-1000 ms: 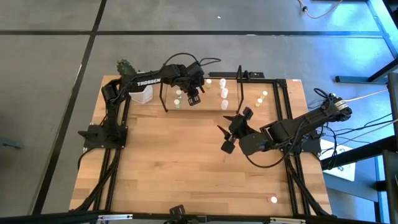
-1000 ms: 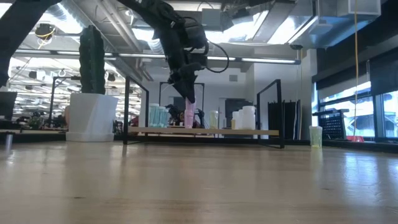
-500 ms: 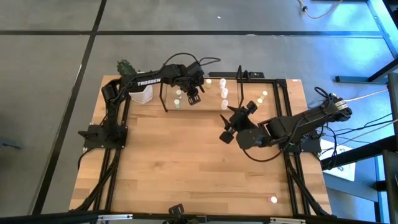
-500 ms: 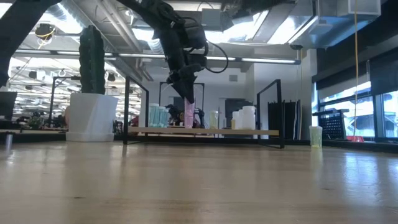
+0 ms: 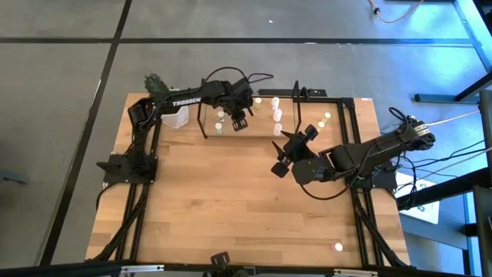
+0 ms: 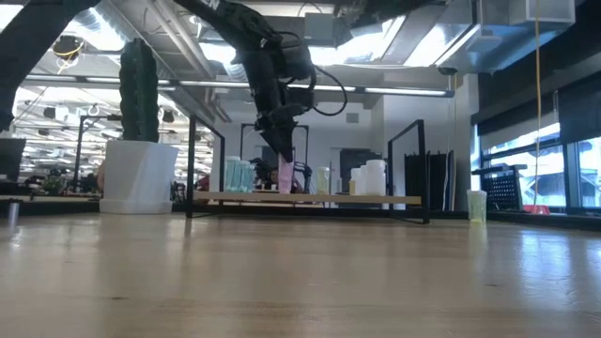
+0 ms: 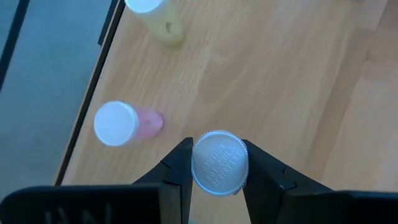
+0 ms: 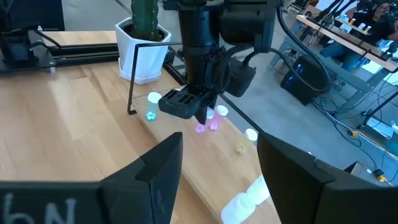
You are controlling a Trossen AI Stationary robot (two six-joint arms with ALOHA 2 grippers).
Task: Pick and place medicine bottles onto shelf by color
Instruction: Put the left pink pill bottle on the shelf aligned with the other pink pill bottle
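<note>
We see a pink medicine bottle with a white cap standing upright on the shelf, a low black wire rack with a light wooden floor at the far side of the counter. The left gripper reaches down over it, its fingers clamped on either side of the cap. Just beside it on the shelf floor stand another pink bottle and a yellowish one. Pale green bottles cluster toward one end of the shelf, white ones toward the other. A cactus in a white pot stands beside the shelf. The right gripper hovers above mid-counter, near the shelf, fingers spread and holding nothing. One lone bottle stands near the counter's front right corner.
</note>
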